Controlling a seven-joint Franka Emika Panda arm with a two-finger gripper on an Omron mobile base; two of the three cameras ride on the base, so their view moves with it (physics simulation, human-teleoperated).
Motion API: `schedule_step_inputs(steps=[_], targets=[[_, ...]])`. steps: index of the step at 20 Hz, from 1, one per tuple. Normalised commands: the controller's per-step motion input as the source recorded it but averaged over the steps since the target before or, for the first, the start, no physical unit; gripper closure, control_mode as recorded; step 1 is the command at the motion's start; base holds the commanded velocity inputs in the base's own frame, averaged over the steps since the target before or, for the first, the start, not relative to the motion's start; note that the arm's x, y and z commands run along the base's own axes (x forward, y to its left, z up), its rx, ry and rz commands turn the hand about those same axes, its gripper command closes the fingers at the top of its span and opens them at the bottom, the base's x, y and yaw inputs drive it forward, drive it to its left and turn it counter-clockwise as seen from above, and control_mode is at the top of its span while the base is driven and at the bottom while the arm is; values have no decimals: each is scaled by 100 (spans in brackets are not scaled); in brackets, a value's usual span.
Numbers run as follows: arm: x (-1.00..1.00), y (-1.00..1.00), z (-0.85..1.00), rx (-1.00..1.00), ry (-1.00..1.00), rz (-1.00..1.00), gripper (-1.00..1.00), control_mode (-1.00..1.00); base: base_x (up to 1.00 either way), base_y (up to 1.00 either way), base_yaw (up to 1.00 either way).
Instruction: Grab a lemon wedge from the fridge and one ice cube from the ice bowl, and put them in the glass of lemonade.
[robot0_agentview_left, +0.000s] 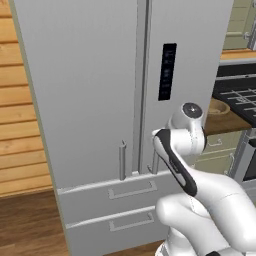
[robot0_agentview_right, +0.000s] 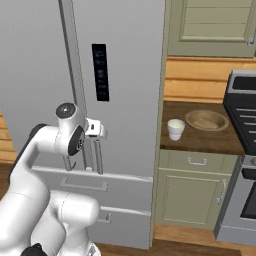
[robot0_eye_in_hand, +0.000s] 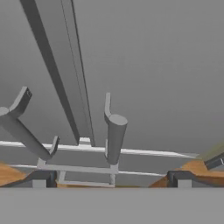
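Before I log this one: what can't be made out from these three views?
- Lemon wedge: behind the shut doors of the fridge in both base views.
- Contents of the ice bowl: too small in the right base view; in the left base view, cut by the fridge's edge.
- Level in the glass of lemonade: too small, right base view.
- Gripper: hidden by the arm in the left base view; the hand view shows its fingertips apart near the top of a door handle.

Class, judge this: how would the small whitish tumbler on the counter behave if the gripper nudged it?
The glass of lemonade looks short and squat, so it might slide rather than tip. Its smooth wall probably slips.
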Motion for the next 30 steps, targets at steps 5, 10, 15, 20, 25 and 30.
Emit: schedule_step_inputs(steps=[5,10,15,20,25,30], targets=[[-1,-1,-58,0,-5,-2,-100,-100,0,0,0],[13,-12,-33,1,-1,-3,-100,-100,0,0,0],[38,-9,0,4,0,-1,-100,-100,0,0,0],[45,0,-12,0,2,0,-100,-100,0,0,0],[33,0,-25,0,0,0,-100,-100,0,0,0],[31,0,-31,0,0,0,-100,-100,0,0,0]])
